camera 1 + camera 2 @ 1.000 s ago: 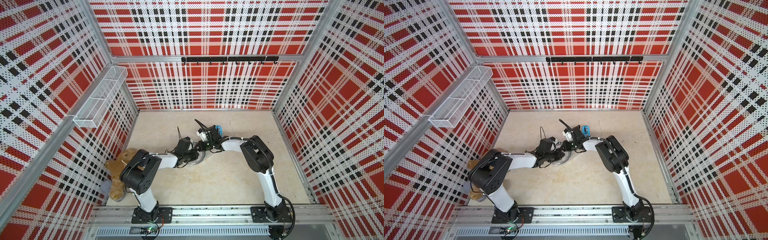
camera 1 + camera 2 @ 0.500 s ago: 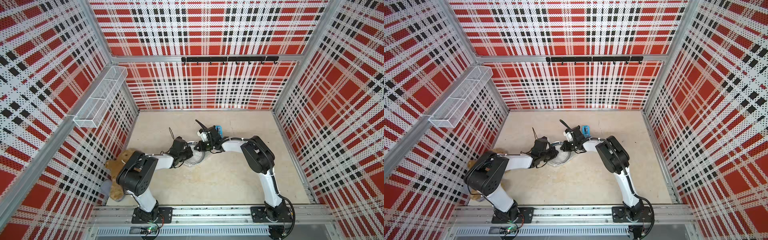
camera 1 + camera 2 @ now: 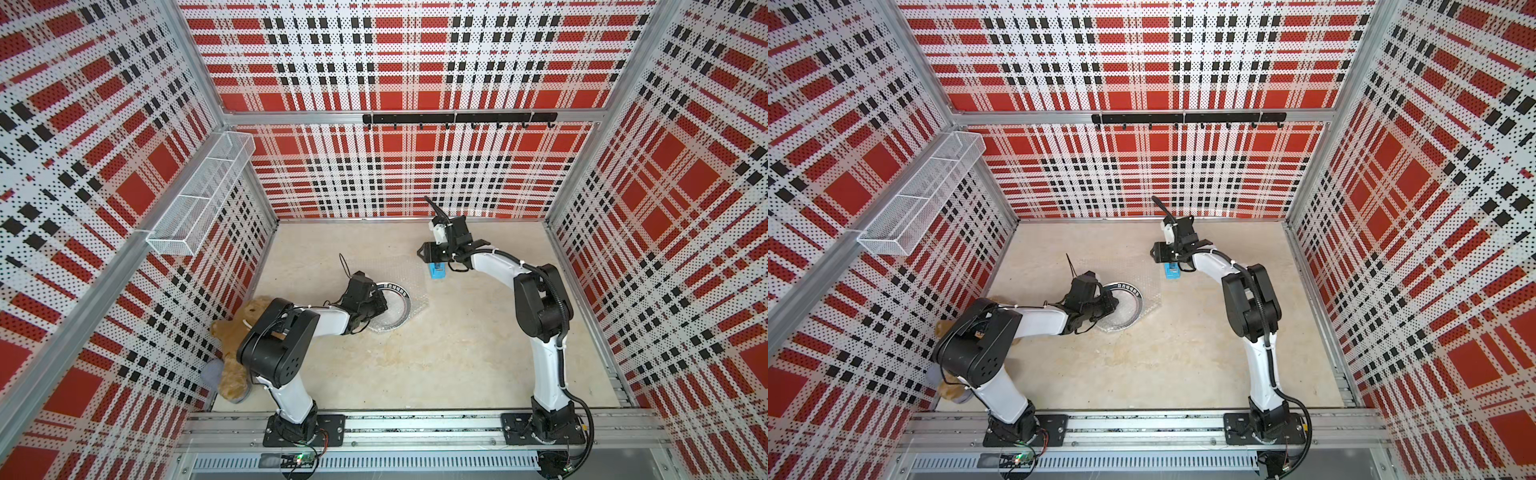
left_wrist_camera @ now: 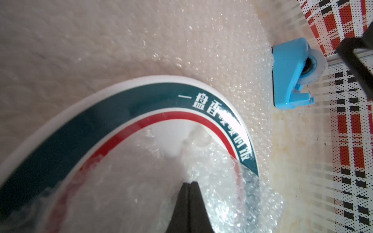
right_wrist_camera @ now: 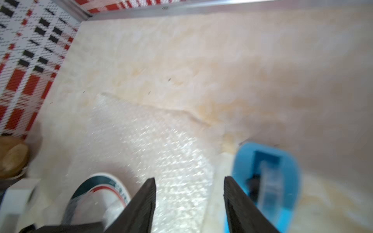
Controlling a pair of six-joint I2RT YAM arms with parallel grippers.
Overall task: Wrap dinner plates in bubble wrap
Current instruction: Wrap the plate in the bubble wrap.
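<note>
In both top views the plate [image 3: 401, 299] lies on the bubble wrap [image 3: 395, 270], left of the table's [image 3: 457, 353] middle.

Left wrist view: the left gripper [image 4: 189, 183] is clenched on a fold of bubble wrap pulled over the plate.

Right wrist view: the right gripper [image 5: 189, 180] is released and holds nothing. It is above the bubble wrap's edge, beside a blue tape dispenser [image 5: 266, 173].
</note>
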